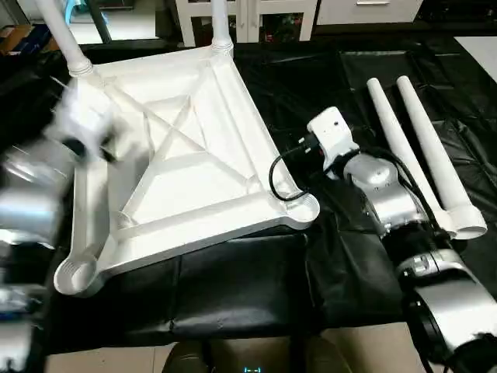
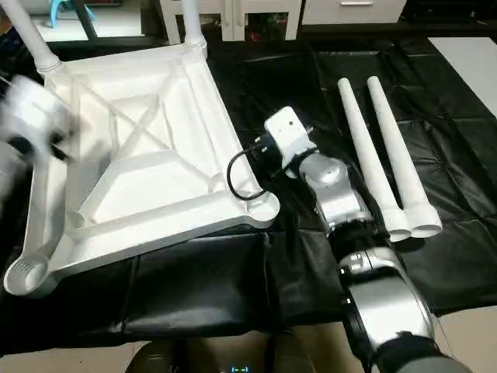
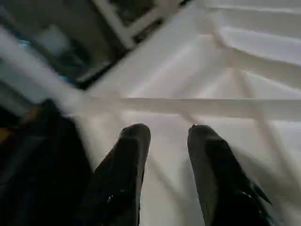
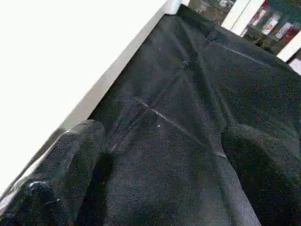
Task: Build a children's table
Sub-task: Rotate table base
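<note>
Work surface: a black mat [image 1: 233,287] covers the work table across most of the head views; everything of the task lies on it.
Table top: the white table top [image 1: 178,155] lies upside down in the left half of the head views, its X-ribbed underside facing up.
Legs fitted: two legs stand in the far corner sockets, one fitted leg [image 1: 64,35] at upper left and another fitted leg [image 1: 220,23] at upper centre, both cut off by the frame's top edge.
Legs left: two loose legs [image 2: 380,155] lie side by side, touching or nearly so, on the mat at right, well apart from the table top.
Empty sockets: the near left socket [image 1: 75,273] at lower left and the near right socket [image 1: 304,207] at centre are both open.
Progress: by this, about half the job looks done; two legs remain to be picked up and seated.
Right gripper: the right gripper [image 4: 160,155] hangs low over the mat just beside the table top's near right edge, fingers spread wide, holding nothing.
Left gripper: the left gripper [image 3: 167,141] hovers over the ribbed underside near the upper left corner, fingers a little apart, holding nothing.
Likely next: fetching one of the loose legs, probably with the right arm, which is the nearer.
</note>
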